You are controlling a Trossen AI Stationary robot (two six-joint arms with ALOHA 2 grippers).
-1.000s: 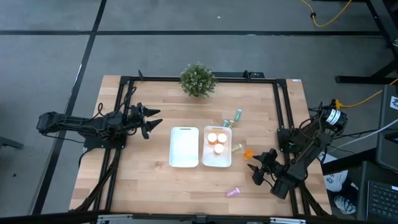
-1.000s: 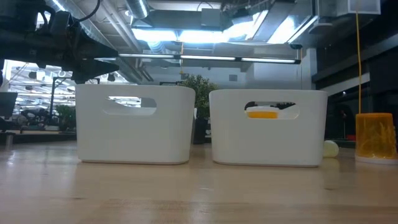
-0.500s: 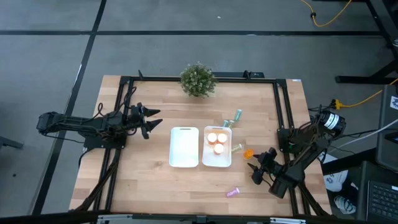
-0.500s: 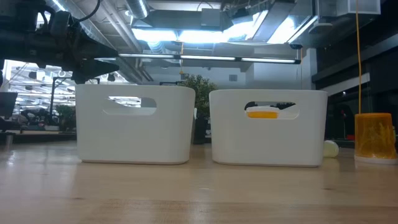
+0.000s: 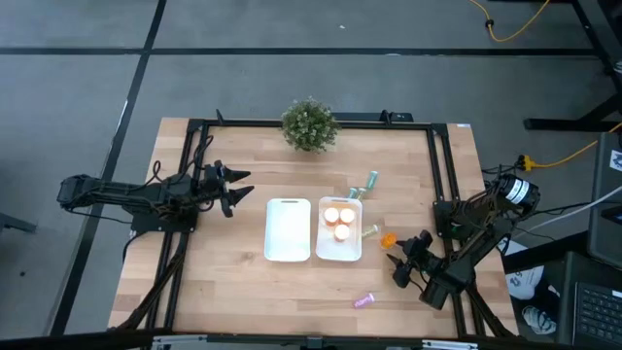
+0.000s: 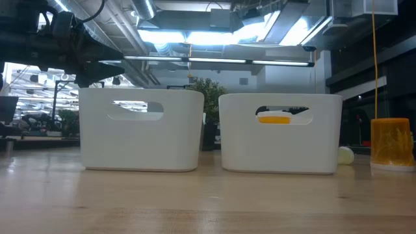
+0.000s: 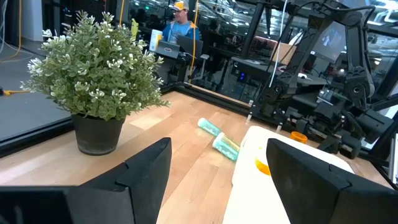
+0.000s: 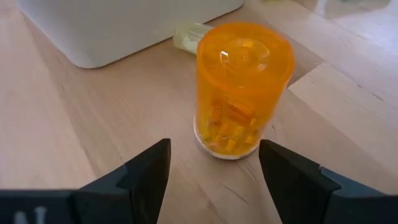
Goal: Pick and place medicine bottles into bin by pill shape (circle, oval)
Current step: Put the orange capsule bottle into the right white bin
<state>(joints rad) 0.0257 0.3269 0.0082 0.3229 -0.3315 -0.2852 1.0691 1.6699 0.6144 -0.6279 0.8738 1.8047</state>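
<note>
Now the right gripper has its fingers spread apart and empty, just in front of the orange bottle that stands upright on the table near the right bin, beside a pale bottle lying there. To do the grasp well, I think it should move forward until the bottle sits centred between both fingers, then close gently on the middle of the body so it does not tip over. Meanwhile the left gripper waits open near the left bin, farther from the plant.
</note>
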